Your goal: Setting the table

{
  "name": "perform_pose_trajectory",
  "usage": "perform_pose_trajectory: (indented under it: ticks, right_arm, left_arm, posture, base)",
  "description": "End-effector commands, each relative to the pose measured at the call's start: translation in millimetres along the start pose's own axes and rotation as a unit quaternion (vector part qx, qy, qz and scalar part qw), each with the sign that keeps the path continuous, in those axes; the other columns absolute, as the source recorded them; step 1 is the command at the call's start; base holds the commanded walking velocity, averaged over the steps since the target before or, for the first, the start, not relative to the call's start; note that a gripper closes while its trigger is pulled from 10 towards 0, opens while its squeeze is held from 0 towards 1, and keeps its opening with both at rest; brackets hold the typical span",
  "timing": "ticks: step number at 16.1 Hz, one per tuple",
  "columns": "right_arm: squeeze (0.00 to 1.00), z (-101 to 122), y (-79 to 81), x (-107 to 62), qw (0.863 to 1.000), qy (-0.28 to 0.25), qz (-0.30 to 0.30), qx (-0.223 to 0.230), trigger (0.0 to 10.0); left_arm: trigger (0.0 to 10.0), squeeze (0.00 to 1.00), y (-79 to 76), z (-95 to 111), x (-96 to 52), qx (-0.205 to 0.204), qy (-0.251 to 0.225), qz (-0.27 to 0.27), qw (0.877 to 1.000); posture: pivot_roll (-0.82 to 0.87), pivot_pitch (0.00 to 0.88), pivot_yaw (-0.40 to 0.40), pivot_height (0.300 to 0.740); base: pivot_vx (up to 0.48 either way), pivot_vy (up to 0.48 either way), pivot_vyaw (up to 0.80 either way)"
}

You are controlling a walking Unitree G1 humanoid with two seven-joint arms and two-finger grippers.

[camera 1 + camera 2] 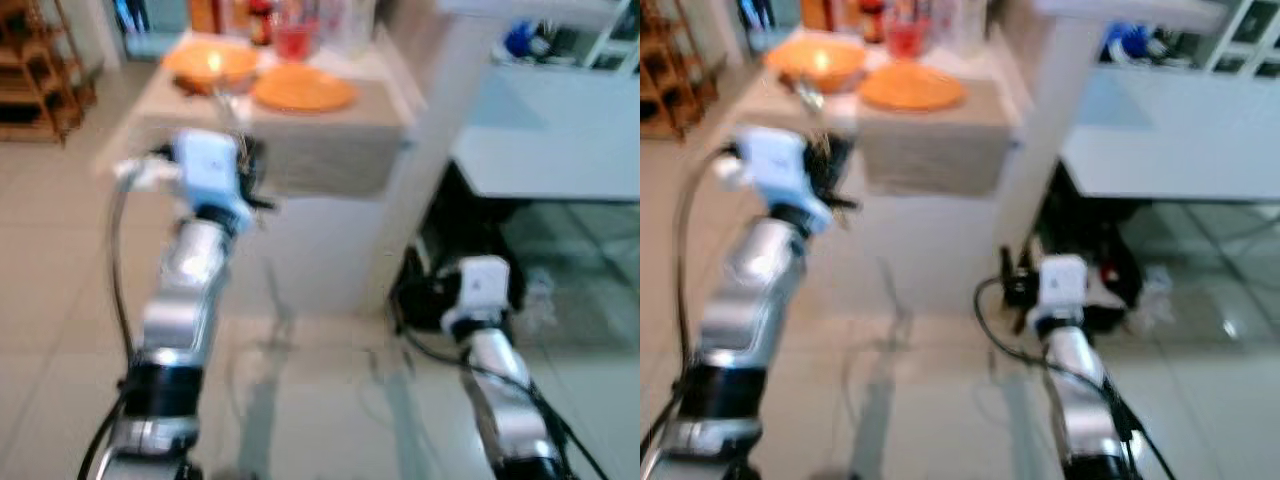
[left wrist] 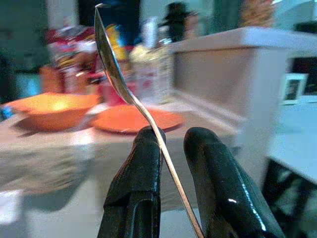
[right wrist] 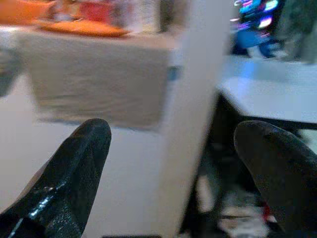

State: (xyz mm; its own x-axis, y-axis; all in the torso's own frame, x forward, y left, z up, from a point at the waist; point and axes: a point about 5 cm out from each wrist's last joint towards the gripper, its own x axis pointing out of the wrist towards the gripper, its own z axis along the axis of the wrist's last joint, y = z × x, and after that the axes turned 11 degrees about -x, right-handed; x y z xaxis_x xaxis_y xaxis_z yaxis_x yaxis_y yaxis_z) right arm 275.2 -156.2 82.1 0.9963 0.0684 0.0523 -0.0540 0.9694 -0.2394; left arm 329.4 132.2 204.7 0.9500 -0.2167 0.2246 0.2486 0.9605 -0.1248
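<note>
My left gripper [image 2: 171, 146] is shut on a metal spoon [image 2: 116, 74], which sticks up from between the black fingers. That arm is raised in front of a cloth-covered table [image 1: 300, 135]. An orange bowl [image 1: 210, 65] and an orange plate [image 1: 302, 90] rest on the table, and a red cup [image 1: 293, 40] stands behind them. My right gripper [image 3: 171, 148] is open and holds nothing; it hangs lower, beside a white pillar [image 1: 430, 150].
A wooden rack [image 1: 35, 70] stands at the far left. Right of the pillar are a white surface [image 1: 545, 150] and dark clutter on the floor [image 1: 480, 240]. Bottles and jars crowd the table's back edge. The floor is pale tile.
</note>
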Motion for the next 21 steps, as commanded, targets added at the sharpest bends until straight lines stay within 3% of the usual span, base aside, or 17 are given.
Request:
perform_pose_trajectory:
  ticks: [1, 12, 17, 21]
  right_arm:
    - [0.00, 4.2, 2.4, 2.4, 1.000, -0.008, 0.002, 0.006, 10.0]
    - [0.00, 3.2, 1.2, 0.3, 1.000, -0.005, -0.006, 0.002, 10.0]
    - [0.00, 3.8, 1.3, 0.1, 1.000, -0.008, -0.005, -0.001, 10.0]
    - [0.00, 5.6, 1.1, 1.8, 1.000, -0.011, -0.002, -0.013, 10.0]
  left_arm:
    - [0.0, 0.00, 6.8, 2.2, 2.4, 0.010, -0.004, 0.011, 1.000]
    - [0.0, 0.00, 11.4, -13.2, 3.4, 0.026, 0.021, 0.027, 0.999]
    - [0.0, 0.00, 9.8, -20.4, 0.3, 0.038, 0.032, 0.026, 0.998]
    - [0.0, 0.00, 7.4, -19.8, 2.5, 0.034, 0.022, 0.025, 0.999]
  posture:
    - [0.10, 0.000, -0.044, 0.740]
    - [0.09, 0.000, -0.033, 0.740]
    - [0.09, 0.000, -0.031, 0.740]
    - [0.07, 0.000, -0.022, 0.740]
  base:
    - [0.000, -0.480, 0.00]
    - [0.000, -0.462, 0.11]
    - [0.000, 0.000, 0.00]
    - [0.198, -0.405, 0.53]
